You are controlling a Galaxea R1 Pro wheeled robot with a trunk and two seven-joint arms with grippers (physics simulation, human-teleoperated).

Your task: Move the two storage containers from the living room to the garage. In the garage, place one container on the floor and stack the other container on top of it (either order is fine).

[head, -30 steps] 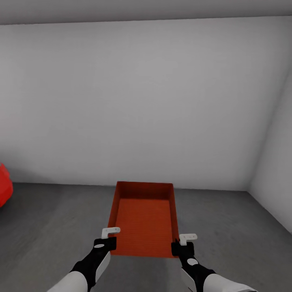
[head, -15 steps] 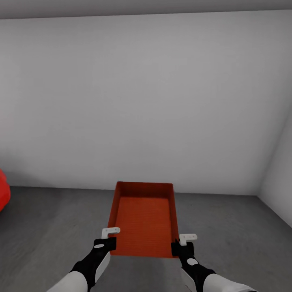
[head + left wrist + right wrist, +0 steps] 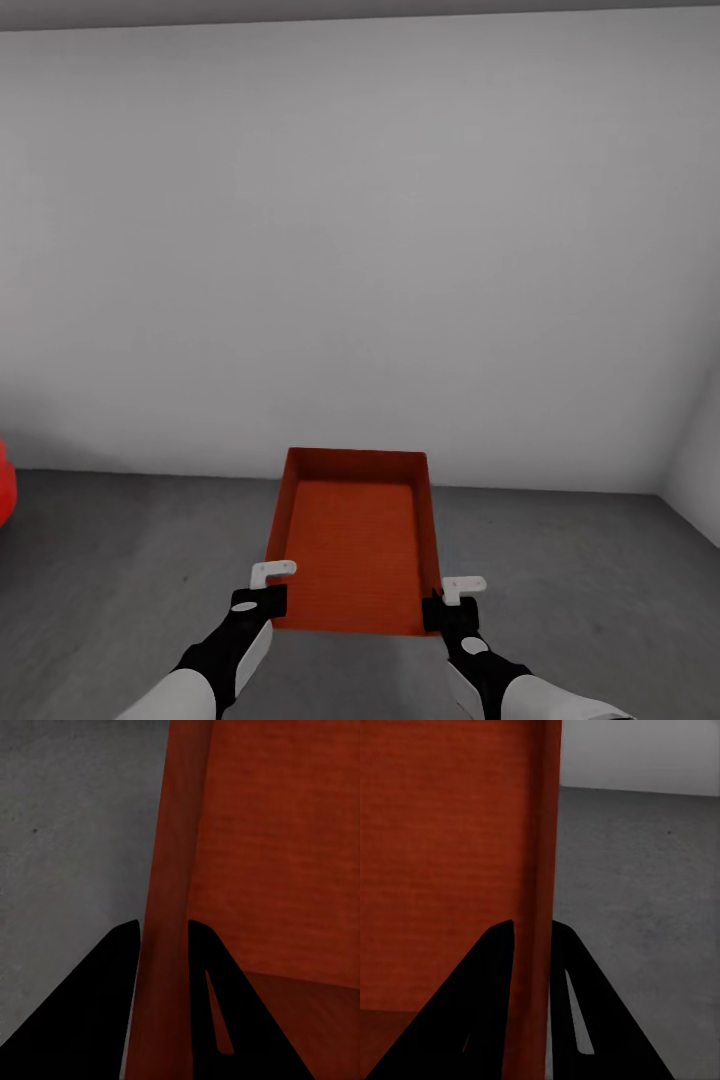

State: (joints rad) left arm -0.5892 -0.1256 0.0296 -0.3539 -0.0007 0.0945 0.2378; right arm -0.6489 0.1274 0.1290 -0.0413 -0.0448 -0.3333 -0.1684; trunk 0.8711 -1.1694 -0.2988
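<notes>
I hold one orange-red open-top storage container (image 3: 352, 540) out in front of me, above the dark grey garage floor (image 3: 130, 560). My left gripper (image 3: 268, 590) is shut on its left wall near the close corner. My right gripper (image 3: 446, 598) is shut on its right wall. In the left wrist view the two dark fingers (image 3: 97, 1012) pinch the container wall (image 3: 169, 945) between them. The right wrist view has the fingers (image 3: 480, 1005) clamped on the other wall (image 3: 536, 907). The bin is empty inside.
A plain white wall (image 3: 360, 250) stands straight ahead, meeting a side wall (image 3: 700, 480) at the right. A glossy red car's edge (image 3: 4, 495) shows at the far left. Bare grey floor spreads on both sides of the bin.
The whole view has moved closer to the wall ahead: the red car has slid further off the left edge and the right corner has moved right. The grip on the container is unchanged.
</notes>
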